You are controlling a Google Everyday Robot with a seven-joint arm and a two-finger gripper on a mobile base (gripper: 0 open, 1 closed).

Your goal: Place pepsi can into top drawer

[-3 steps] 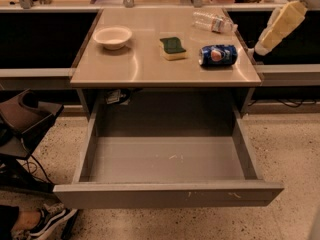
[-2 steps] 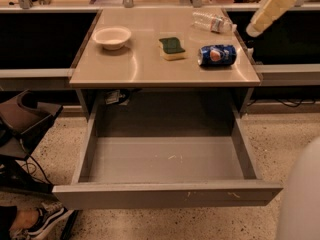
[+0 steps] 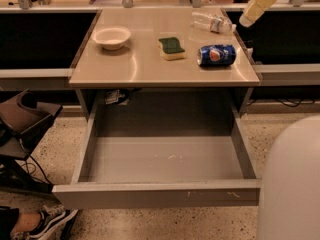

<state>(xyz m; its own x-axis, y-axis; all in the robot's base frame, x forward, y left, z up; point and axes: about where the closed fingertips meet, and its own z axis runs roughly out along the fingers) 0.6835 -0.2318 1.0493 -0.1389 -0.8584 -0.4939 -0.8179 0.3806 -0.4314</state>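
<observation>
The can (image 3: 216, 55) lies on its side in the upper right of the frame, near the right edge of the tabletop (image 3: 145, 69). It is blue with silver ends, its round red-white-blue logo faces the camera, and its length runs left to right. The drawer (image 3: 160, 195) stands pulled wide open across the lower centre: shallow grey metal, flat front panel nearest, plain grey floor with a few pale marks. The tool (image 3: 247, 20) hangs at the top right, above the can and apart from it.

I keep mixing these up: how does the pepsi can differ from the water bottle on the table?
The pepsi can is blue and opaque; the water bottle is clear. The can lies nearer the camera, the bottle farther back, closer to the tool at the upper right. Both lie on their sides.
</observation>
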